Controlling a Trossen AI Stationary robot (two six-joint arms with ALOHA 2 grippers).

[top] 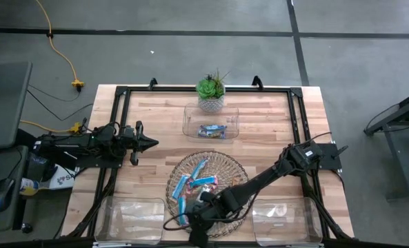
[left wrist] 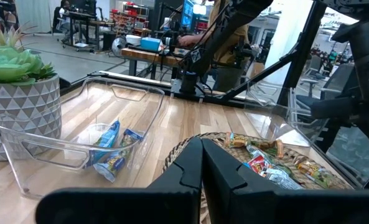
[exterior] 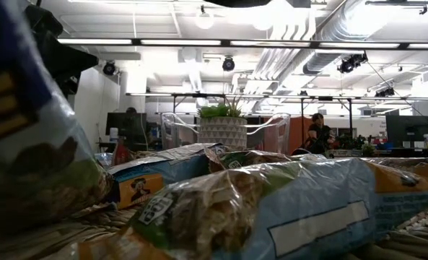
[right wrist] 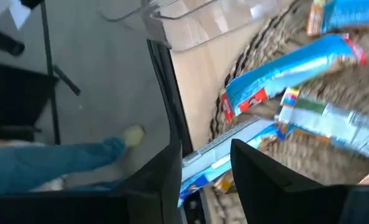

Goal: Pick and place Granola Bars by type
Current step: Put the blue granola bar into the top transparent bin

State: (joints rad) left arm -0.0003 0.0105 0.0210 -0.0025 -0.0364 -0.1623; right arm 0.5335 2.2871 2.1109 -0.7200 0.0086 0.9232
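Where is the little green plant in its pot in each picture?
High view: the potted plant stands at the table's far edge, middle, just behind the clear bin.
Low view: it shows at centre, beyond the granola bars, with the bin's wall in front.
Left wrist view: it is at the left edge, beside the same bin.
Right wrist view: not in it.
Shared landmark: the clear bin.

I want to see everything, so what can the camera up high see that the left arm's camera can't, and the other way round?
Only the high view shows the whole table, the right gripper reaching down at the wicker tray's near edge, two clear bins at the near corners, and the floor cables. Only the left wrist view shows the room behind, with a person at a bench. Both show the potted plant, the far clear bin with bars inside, the wicker tray of granola bars, and the left gripper, shut.
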